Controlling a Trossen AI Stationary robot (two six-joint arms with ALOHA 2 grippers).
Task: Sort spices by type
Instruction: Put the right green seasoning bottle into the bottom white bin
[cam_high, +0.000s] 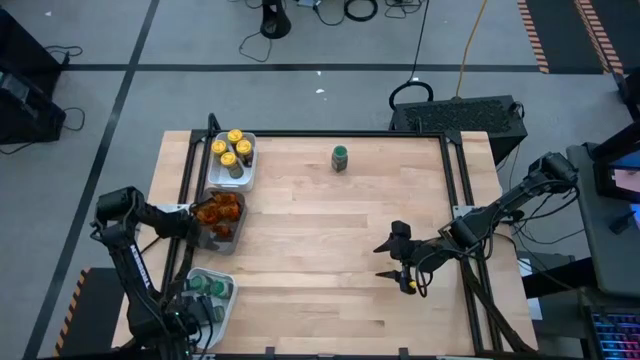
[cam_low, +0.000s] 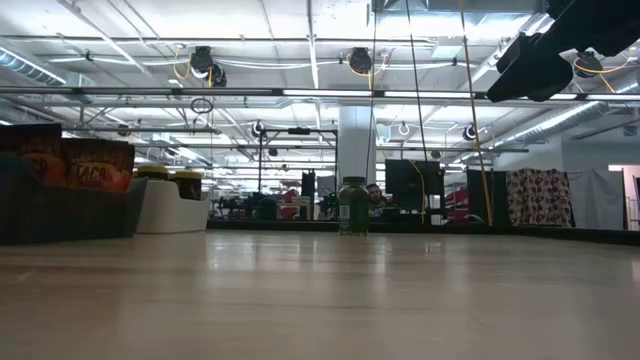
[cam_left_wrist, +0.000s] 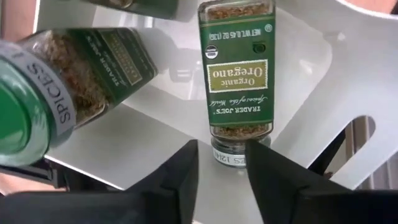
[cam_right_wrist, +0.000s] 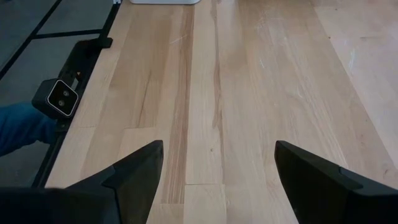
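In the near-left white tray (cam_high: 222, 303) lie several green-lidded jars. My left gripper (cam_left_wrist: 221, 171) is above that tray, open, over the lid end of an oregano jar (cam_left_wrist: 237, 68) that lies on its side. A second green-lidded jar (cam_left_wrist: 68, 87) lies beside it. One more green-lidded jar (cam_high: 340, 157) (cam_low: 353, 205) stands upright alone on the far middle of the table. Yellow-lidded jars (cam_high: 231, 150) stand in the far-left white tray. Orange-brown packets (cam_high: 220, 212) fill the dark grey tray. My right gripper (cam_high: 393, 260) (cam_right_wrist: 217, 168) hovers open over bare wood, right of centre. My left gripper has one finger beside the oregano jar's lid end (cam_left_wrist: 229, 154) and the other in front of it, coming at the jar along its length. A strip of white tray shows between one finger (cam_left_wrist: 180, 171) and the lid. Whether the other finger touches the lid, I cannot tell. The jar lies on the tray floor.
The three trays line the table's left edge: the white one with yellow lids (cam_low: 170, 205) far, the dark grey one (cam_low: 70, 205) in the middle, the white one with green lids near. A black frame rail with a small camera box (cam_right_wrist: 62, 96) runs along the table's edge. The middle is open wood (cam_high: 320, 230).
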